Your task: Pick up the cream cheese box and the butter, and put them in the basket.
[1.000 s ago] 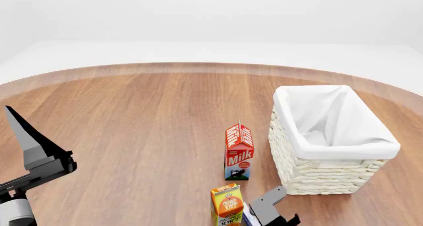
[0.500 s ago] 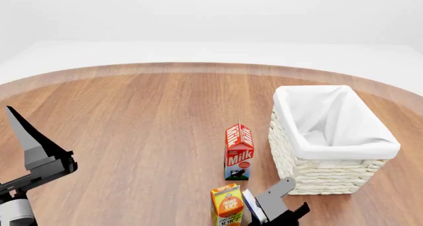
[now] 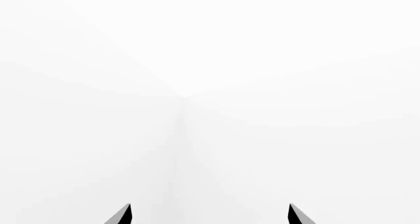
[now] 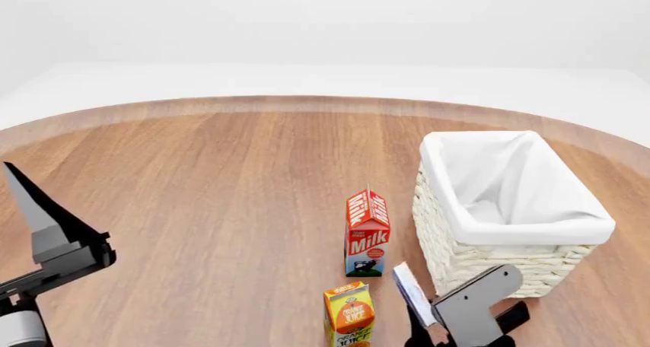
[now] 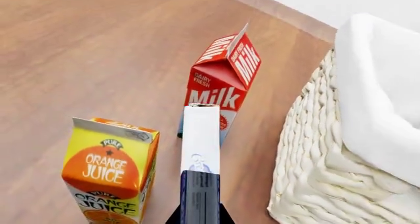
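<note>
The cream cheese box (image 5: 200,153), a thin blue-and-white pack seen edge-on, is clamped between the fingers of my right gripper (image 5: 199,219) and held off the table. In the head view the cream cheese box (image 4: 412,291) hangs just in front of the white wicker basket (image 4: 477,267), between it and the juice carton, with the right gripper (image 4: 439,326) beside it. The basket (image 5: 308,150) fills one side of the right wrist view. My left gripper (image 4: 41,225) stands open at the table's left, and the left gripper (image 3: 208,217) sees only white. The butter is out of view.
A red milk carton (image 4: 367,233) stands upright just left of the basket. An orange juice carton (image 4: 348,316) stands in front of it near the table's front edge. Both the milk carton (image 5: 222,84) and the juice carton (image 5: 111,167) are close beside the held box.
My right gripper has risen and moved right toward the basket, carrying the cream cheese box up from beside the juice carton. The left gripper has drifted slightly left.
</note>
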Controlling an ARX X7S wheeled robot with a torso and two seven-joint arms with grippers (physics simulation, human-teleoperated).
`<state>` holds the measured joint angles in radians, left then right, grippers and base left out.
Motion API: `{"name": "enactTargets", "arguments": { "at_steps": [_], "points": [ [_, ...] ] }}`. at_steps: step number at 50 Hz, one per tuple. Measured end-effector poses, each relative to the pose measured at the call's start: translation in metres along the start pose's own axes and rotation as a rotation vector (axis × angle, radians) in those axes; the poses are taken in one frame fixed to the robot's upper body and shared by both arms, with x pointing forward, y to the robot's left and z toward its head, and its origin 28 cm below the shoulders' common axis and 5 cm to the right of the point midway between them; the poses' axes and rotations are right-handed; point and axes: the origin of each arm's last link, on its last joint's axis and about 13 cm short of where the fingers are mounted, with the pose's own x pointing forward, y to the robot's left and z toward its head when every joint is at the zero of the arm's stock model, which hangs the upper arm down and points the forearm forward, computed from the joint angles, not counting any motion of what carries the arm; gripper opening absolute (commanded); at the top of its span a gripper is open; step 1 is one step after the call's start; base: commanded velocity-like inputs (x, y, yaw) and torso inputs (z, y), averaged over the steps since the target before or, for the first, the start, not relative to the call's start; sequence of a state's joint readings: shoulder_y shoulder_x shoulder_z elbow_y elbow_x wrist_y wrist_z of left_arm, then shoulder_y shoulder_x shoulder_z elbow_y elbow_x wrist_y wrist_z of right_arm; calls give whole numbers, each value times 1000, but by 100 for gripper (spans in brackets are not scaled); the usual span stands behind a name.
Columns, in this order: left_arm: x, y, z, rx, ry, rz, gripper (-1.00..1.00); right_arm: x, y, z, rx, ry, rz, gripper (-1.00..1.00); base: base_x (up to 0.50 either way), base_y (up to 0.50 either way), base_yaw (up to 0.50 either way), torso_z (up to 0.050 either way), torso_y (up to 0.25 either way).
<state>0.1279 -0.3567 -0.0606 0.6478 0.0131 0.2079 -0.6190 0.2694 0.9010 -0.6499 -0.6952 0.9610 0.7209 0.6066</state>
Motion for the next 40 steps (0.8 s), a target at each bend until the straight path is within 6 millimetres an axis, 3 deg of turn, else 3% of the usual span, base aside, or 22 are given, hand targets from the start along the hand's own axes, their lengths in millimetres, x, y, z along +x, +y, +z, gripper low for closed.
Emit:
{"name": "enactTargets", "arguments": {
  "at_steps": [25,40],
  "points": [
    [0,0,4,-4,-10,0,100,-52,-19,40,-29,-165,-136,-100,0,0,0,0,0],
    [0,0,2,-6,-10,-6,100,-76,-42,77,-65,-309,-280,-100,0,0,0,0,1]
  ]
}}
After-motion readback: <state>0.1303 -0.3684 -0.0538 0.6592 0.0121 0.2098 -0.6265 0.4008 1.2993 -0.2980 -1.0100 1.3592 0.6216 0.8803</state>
